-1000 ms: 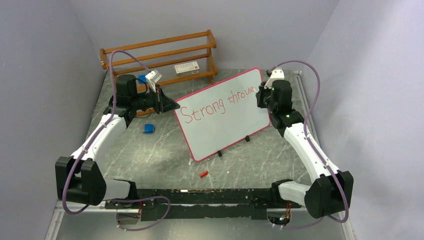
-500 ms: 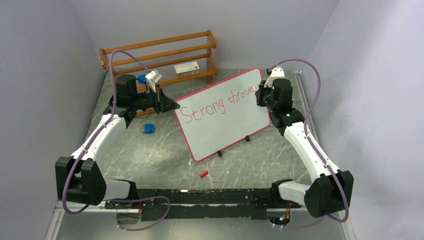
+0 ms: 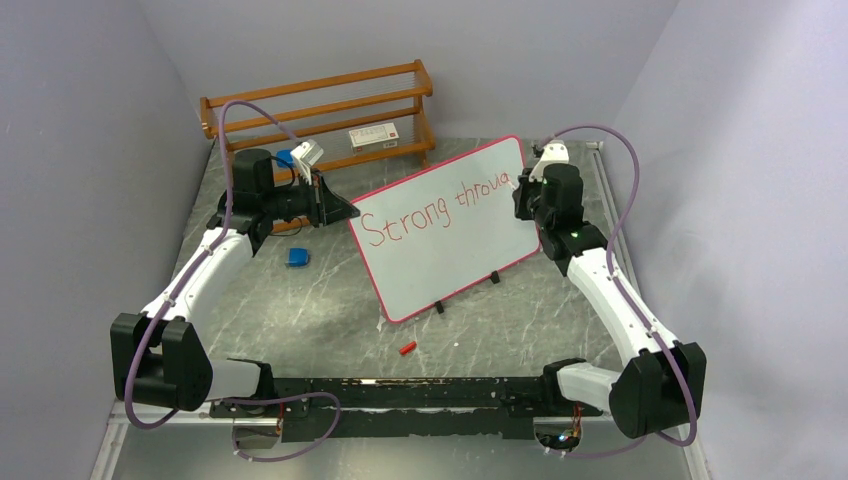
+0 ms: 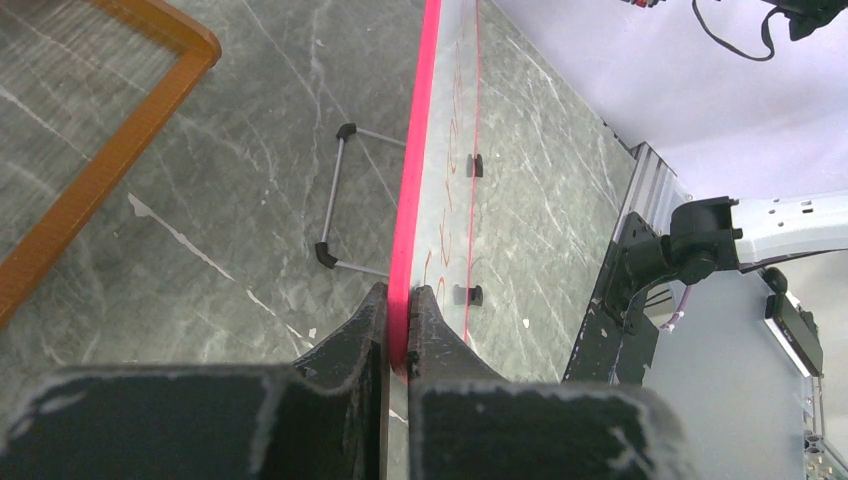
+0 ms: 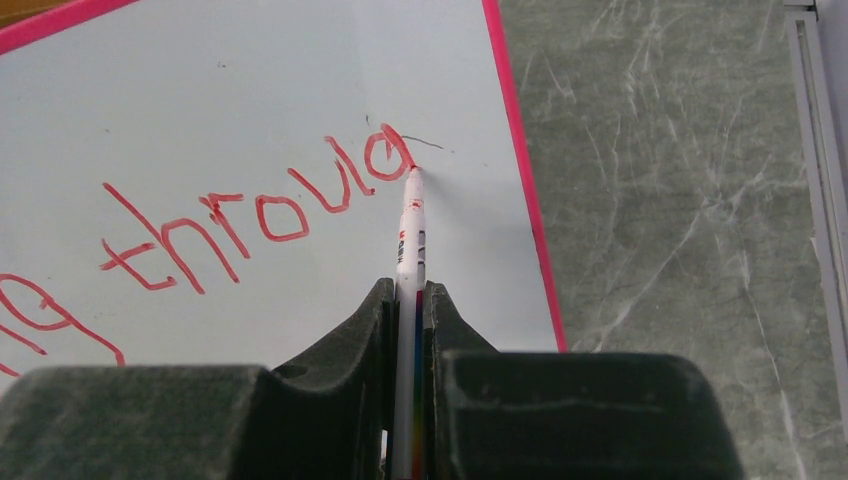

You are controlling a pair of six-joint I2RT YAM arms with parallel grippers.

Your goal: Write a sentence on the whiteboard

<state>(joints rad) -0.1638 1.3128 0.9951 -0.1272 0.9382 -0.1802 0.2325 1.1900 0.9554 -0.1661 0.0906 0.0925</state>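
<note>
The whiteboard [image 3: 450,250], white with a pink-red rim, stands tilted mid-table. The sentence [image 3: 435,208] in red reads "Strong throuq" in one line; it also shows in the right wrist view [image 5: 260,215]. My left gripper [image 3: 345,211] is shut on the board's left rim, seen edge-on in the left wrist view [image 4: 408,200], where the gripper [image 4: 400,305] pinches it. My right gripper [image 3: 522,190] is shut on a white marker [image 5: 408,240], whose red tip touches the board at the last letter. The right gripper [image 5: 404,295] sits near the board's right edge [image 5: 525,190].
A wooden rack [image 3: 320,110] stands at the back with a small white box [image 3: 372,137] on it. A blue object [image 3: 296,257] lies left of the board. A red cap [image 3: 406,349] lies on the table in front. The board's wire stand [image 4: 340,200] shows behind it.
My right gripper has shifted slightly right and down with the marker, adding to the last letter. The left arm and board have not moved.
</note>
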